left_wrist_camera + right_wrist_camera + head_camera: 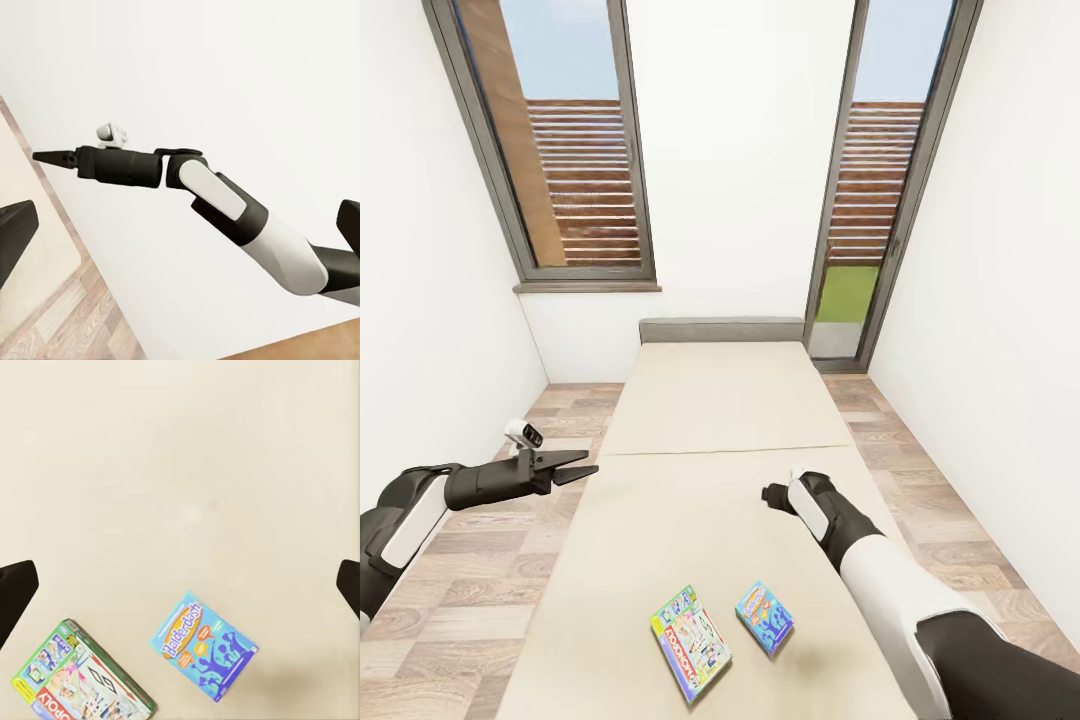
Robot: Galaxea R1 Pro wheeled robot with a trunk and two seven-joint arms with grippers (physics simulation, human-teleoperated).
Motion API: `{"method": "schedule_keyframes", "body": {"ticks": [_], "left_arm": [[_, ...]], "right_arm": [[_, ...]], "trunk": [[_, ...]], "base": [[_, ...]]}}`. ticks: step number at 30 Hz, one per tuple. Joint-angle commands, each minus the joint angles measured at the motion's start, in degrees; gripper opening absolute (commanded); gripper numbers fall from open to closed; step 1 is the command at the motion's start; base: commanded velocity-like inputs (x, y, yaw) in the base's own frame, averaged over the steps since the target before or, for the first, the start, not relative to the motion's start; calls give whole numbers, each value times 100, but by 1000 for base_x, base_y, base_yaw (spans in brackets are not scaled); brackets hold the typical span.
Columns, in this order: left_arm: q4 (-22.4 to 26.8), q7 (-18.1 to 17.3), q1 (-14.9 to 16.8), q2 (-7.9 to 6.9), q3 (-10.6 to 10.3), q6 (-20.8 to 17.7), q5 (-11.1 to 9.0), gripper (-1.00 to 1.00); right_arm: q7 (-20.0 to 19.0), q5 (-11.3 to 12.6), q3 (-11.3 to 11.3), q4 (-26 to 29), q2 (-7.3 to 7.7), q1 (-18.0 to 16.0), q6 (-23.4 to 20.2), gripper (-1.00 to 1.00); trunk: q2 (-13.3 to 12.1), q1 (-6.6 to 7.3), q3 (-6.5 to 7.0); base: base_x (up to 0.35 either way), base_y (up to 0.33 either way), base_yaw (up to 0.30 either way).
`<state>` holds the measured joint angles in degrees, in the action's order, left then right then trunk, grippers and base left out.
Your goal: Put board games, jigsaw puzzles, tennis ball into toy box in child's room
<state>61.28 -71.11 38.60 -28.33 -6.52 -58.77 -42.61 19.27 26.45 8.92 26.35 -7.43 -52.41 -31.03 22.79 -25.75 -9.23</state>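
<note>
Beige mattress of the bed (710, 420) carries two board games near its foot: a white-green one (691, 642) and a blue one (764, 616), just beside each other. The right gripper (778, 492) hovers above them, nearer than the left gripper (582, 466), its jaws spread, both empty. The blue box lies closest, long axis diagonal to the jaws.

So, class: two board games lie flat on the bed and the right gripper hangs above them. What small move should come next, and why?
Probably lower the right gripper toward the blue Balderdash box. It hangs open over the mattress, holding nothing, and that box lies nearer it than the Monopoly box.
</note>
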Motion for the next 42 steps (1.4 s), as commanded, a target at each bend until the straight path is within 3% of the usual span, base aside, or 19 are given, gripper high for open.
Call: {"method": "schedule_keyframes", "body": {"ticks": [1,15,42], "left_arm": [[-2,-10,7,-6,-12,-38,-19,100],[-2,-17,7,-6,4,-38,-19,100],[-2,-17,7,-6,-16,-38,-24,100]], "right_arm": [[49,52,51,-13,6,-16,1,100],[35,23,394,-68,-67,-59,80,100],[33,27,427,-69,-89,-59,30,100]], "trunk": [[13,-4,-13],[13,-4,-79],[13,-4,-334]], "base": [[0,0,0],[0,0,0],[0,0,0]]}}
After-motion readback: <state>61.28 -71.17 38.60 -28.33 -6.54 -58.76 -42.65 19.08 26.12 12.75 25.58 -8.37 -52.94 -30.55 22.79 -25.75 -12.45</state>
